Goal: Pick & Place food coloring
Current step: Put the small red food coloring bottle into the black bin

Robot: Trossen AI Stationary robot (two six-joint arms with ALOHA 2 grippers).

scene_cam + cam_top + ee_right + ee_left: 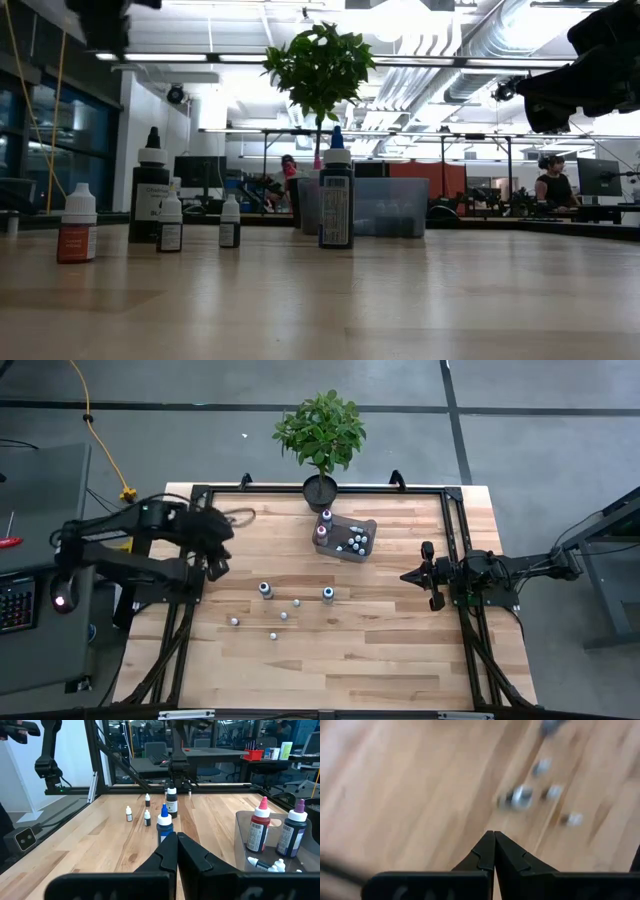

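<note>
Several loose food coloring bottles (pixel 283 616) stand upright on their bases on the wooden table, among them a dark one (pixel 265 590) and a blue-capped one (pixel 327 594). More bottles stand and lie in a clear bin (pixel 365 525) at the table's far middle; a red-capped one (pixel 259 825) and a purple-capped one (pixel 292 830) stand upright in it. My left gripper (pixel 494 837) is shut with nothing in it, raised above the table left of the loose bottles (pixel 215 567). My right gripper (pixel 176 837) is shut, level and holds nothing, at the table's right side (pixel 405 576).
A potted plant (pixel 320 435) stands at the table's far edge, just behind the bin. A black metal frame (pixel 455 530) runs along the table's far and side edges. Bare wood (pixel 340 670) lies nearer than the bottles.
</note>
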